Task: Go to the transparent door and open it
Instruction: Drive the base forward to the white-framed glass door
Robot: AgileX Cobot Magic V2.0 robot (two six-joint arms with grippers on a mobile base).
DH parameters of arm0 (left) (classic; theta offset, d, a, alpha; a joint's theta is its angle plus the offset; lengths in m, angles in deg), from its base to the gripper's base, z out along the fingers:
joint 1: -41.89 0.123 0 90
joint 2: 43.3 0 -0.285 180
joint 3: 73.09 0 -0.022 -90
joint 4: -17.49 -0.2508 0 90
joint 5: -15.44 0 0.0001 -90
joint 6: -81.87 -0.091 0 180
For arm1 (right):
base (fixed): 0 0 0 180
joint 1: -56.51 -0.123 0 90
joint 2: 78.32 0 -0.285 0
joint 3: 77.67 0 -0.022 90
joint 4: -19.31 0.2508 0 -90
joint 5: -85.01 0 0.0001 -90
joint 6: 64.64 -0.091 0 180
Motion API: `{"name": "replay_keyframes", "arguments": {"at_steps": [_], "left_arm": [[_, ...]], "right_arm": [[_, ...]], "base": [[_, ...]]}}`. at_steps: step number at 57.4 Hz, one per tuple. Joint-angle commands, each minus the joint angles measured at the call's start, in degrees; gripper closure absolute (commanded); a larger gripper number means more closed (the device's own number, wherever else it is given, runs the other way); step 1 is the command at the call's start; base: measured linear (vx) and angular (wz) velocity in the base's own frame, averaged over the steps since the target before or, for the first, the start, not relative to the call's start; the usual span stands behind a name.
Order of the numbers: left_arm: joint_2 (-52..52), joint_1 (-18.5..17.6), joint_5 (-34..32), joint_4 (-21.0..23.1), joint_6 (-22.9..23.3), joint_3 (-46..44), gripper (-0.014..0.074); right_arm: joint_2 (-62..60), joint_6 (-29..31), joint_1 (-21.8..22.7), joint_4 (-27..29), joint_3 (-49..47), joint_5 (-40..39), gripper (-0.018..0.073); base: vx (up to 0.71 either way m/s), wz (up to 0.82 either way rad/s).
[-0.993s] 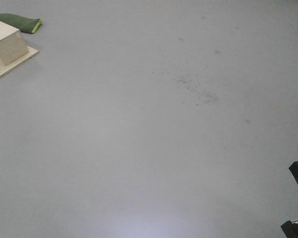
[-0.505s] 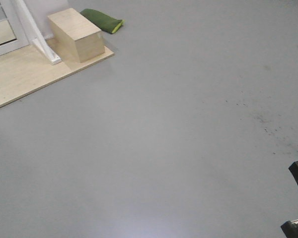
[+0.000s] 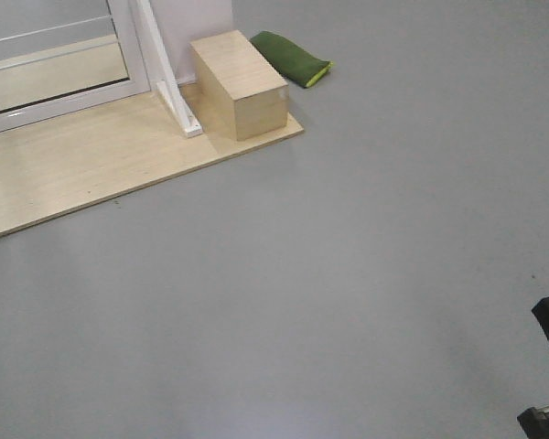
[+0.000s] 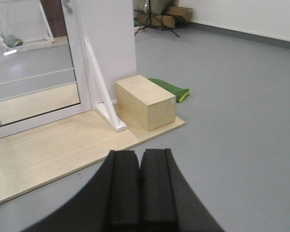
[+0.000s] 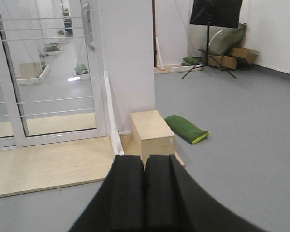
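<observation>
1. Standing at the far left of the scene, the transparent door (image 5: 53, 72) rises from the far edge of a pale wooden platform (image 5: 48, 164). Its clear glass sits in a white frame.
2. Pairs of thin white bars cross the glass, and a curved grey handle (image 5: 88, 26) is fixed high on its right-hand stile.
3. In the front-facing view only the door's lower part (image 3: 55, 64) shows, at the top left corner.
4. Just right of the door stands a white post with an angled brace (image 4: 99, 82), whose foot rests on the platform. A plain white wall panel (image 4: 108, 43) is behind it.
5. A light wooden box (image 3: 242, 87) sits on the platform's right corner, just beside the brace foot.
6. A green cushion (image 3: 293, 57) with a yellow-green end lies on the grey floor (image 3: 348, 274), close behind the box on its far right side.
7. The left gripper (image 4: 139, 159) points towards the platform, well apart from the door. Its black fingers (image 4: 123, 193) are pressed together along one seam with nothing between them.
8. The right gripper (image 5: 145, 164) faces the box and door from farther back. Its fingers (image 5: 128, 193) are likewise closed tight and hold nothing.
9. Dark shapes at the lower right edge of the front-facing view are probably part of the right arm, though too little shows to be sure.
10. Far to the right, a tripod (image 5: 210, 43) carrying a black panel stands by the wall, with cardboard boxes (image 5: 239, 54) behind it.
</observation>
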Motion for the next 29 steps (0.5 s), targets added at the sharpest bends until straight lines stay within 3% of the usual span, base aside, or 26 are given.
{"name": "replay_keyframes", "arguments": {"at_steps": [1, 29], "left_arm": [[0.8, 0.2, -4.6, 0.3, 0.4, 1.7, 0.0593], [0.8, 0.2, -4.6, 0.3, 0.4, 1.7, 0.0593]], "right_arm": [[-0.8, 0.6, 0.3, -0.3, 0.8, -4.3, 0.0564], [-0.8, 0.6, 0.3, -0.3, 0.8, -4.3, 0.0564]], "base": [[0.54, 0.41], [0.57, 0.48]]}}
